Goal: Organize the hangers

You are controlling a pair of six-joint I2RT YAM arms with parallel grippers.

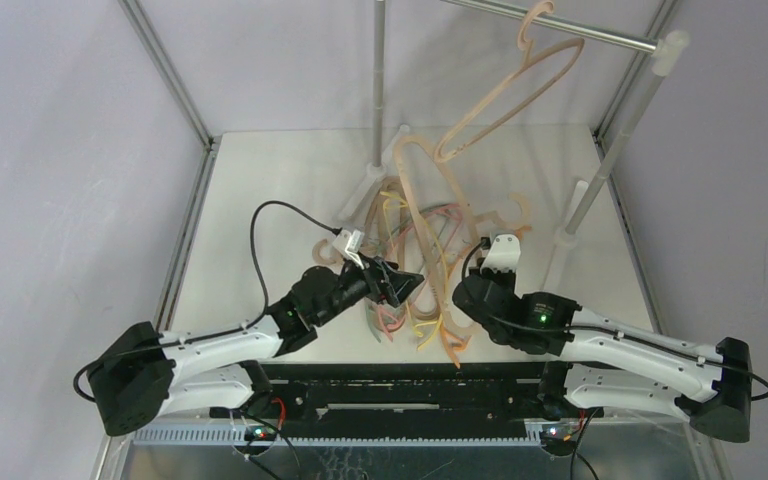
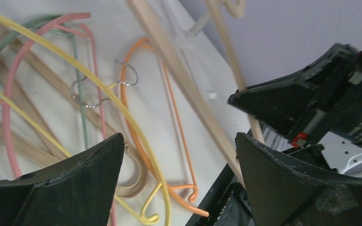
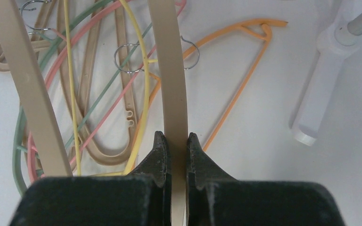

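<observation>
My right gripper (image 3: 175, 139) is shut on the flat bar of a thick beige hanger (image 3: 169, 70). In the top view that beige hanger (image 1: 422, 195) stands tilted up from the table, with the right gripper (image 1: 457, 300) at its lower part. Another beige hanger (image 1: 520, 85) hangs on the silver rail (image 1: 580, 30). My left gripper (image 2: 179, 139) is open over the pile, with nothing between its fingers. Below it lie thin orange (image 2: 127, 108), yellow (image 2: 52, 52), pink (image 2: 9, 117) and green (image 2: 82, 122) hangers, tangled with beige ones. From above, the left gripper (image 1: 395, 283) hovers at the pile's near left edge.
One of the rack's upright posts (image 1: 600, 170) stands on a white foot (image 3: 320, 89) at the right, and another post (image 1: 377, 90) stands behind the pile. A black base bar (image 1: 410, 385) runs along the near edge. Grey walls and metal frame bars (image 1: 165, 65) enclose the table.
</observation>
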